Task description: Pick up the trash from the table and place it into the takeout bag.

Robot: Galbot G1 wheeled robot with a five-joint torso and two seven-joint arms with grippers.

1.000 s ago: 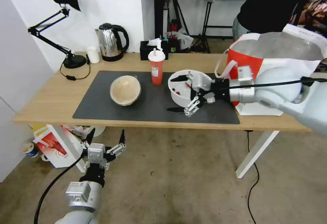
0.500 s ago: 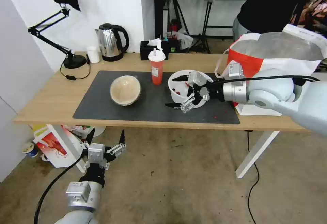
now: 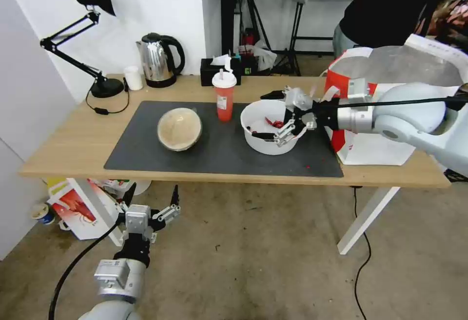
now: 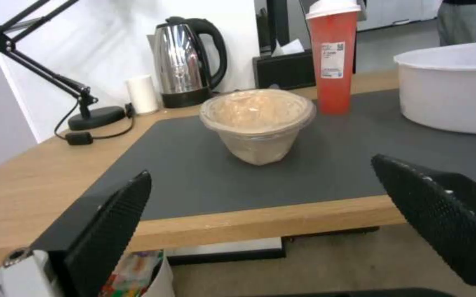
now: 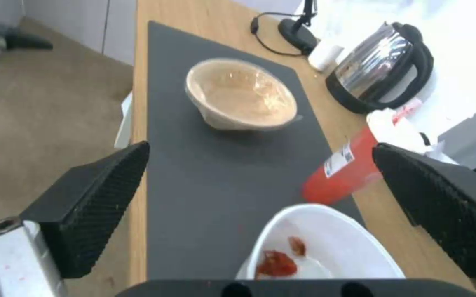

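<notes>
Nothing looked bagged yet: white bowl (image 3: 268,127), red cup (image 3: 224,97) and tan bowl (image 3: 179,128) sat on the counter (image 3: 73,140); the right hand (image 3: 272,115) hovered wide open over the white bowl, empty; the left hand (image 3: 152,198) hung open below the counter; the takeout bag (image 3: 390,110) stood just beside.

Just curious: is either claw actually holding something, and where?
Nothing is held. The right gripper hangs open over the wide white plastic bowl; the left gripper is open too.

Showing a white label with a small QR code on the red cup (image 4: 332,53), its print too small for reading.
</notes>
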